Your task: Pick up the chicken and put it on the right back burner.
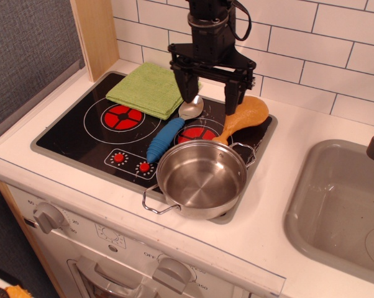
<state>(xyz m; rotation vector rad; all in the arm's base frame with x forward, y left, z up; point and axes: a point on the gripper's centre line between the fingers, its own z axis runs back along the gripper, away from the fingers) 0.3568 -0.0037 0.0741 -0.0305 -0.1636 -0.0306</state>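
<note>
Overhead, white tiles; below, scuffed black cooktop.

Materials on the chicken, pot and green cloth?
Chicken: likely moulded plastic, orange-tan, smooth with a slight sheen. Pot: metal, probably stainless steel, with mirror-like reflections and wire handles. Green cloth: woven fabric, matte, folded.

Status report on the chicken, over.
Pincer open, raised, empty. Chicken lying at right back burner, bone end by pot. Spoon across burner's left edge.
</note>
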